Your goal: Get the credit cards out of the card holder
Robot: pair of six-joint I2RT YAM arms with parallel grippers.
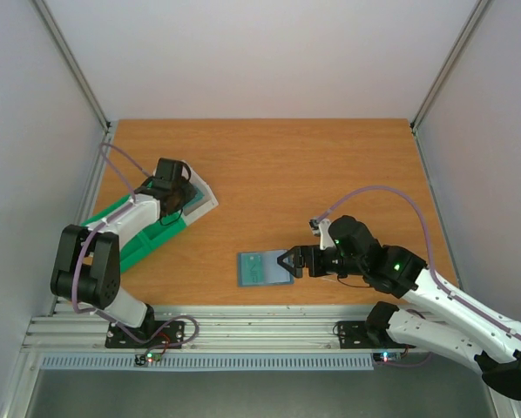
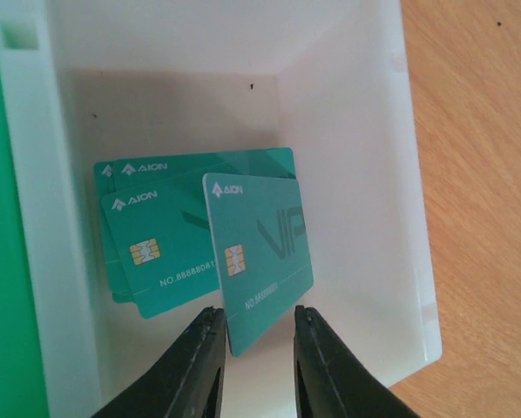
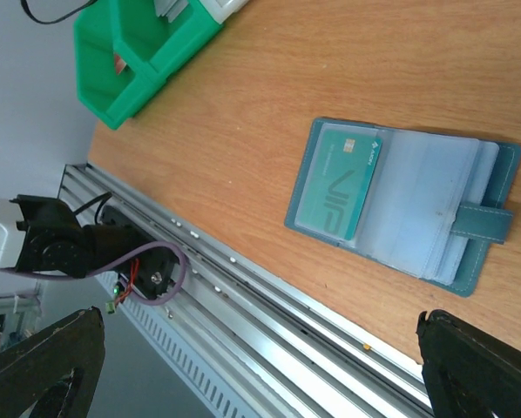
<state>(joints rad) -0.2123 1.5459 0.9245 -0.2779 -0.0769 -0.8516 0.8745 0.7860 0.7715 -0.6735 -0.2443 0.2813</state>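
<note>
While the left gripper (image 2: 256, 318) hangs slack over teal plastic credit cards (image 2: 260, 252) far off, the right gripper (image 1: 284, 265) gapes beside the slate-blue folding card holder (image 3: 426, 209), its sleeved card (image 3: 339, 183) likely next.

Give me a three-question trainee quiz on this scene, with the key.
1. How many teal plastic cards show in the open slate-blue folding card holder?
2. The loose cards lie: A in the white plastic bin; B on the table; C stacked on the holder.
3. True or false: the right gripper has its jaws wide open.
Key: 1 one; 2 A; 3 true.
</note>
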